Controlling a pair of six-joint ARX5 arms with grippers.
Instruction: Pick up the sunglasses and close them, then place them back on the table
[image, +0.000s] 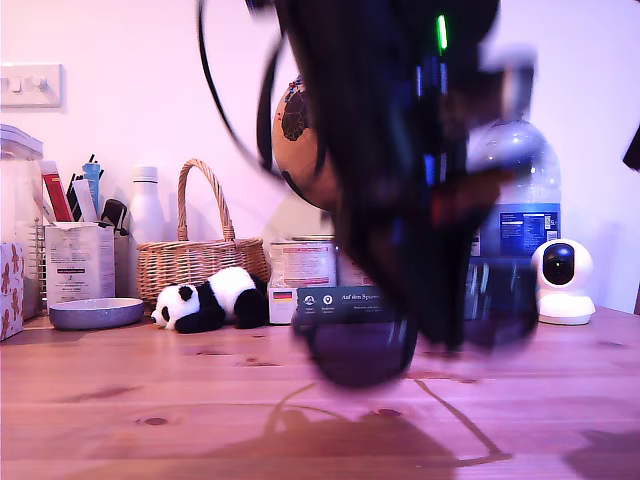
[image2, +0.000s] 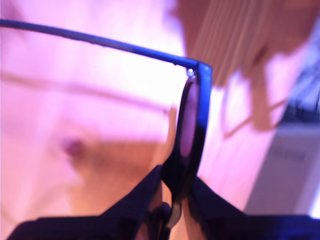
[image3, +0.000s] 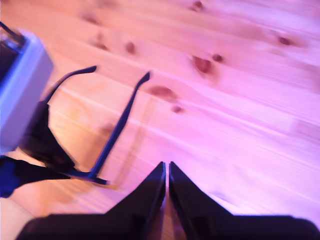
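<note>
The sunglasses (image: 362, 352) hang just above the table (image: 150, 400) in the middle of the exterior view, blurred, below a dark arm (image: 400, 150). My first gripper (image2: 172, 200) is shut on the sunglasses (image2: 194, 125), pinching the front frame at one lens. A thin temple arm stretches away from the hinge, unfolded. My second gripper (image3: 167, 175) is shut on nothing and hovers over the table (image3: 240, 100). Beside it I see the sunglasses (image3: 117, 127) with both temple arms spread open. The first wrist view shows the table (image2: 75, 100) below the glasses.
Along the back of the table stand a wicker basket (image: 195, 255), a toy panda (image: 212, 298), a grey bowl (image: 96, 313), a white bottle (image: 147, 208), boxes (image: 300, 265), a water bottle (image: 520, 200) and a small white camera (image: 562, 280). A white box (image3: 20, 85) lies near the glasses.
</note>
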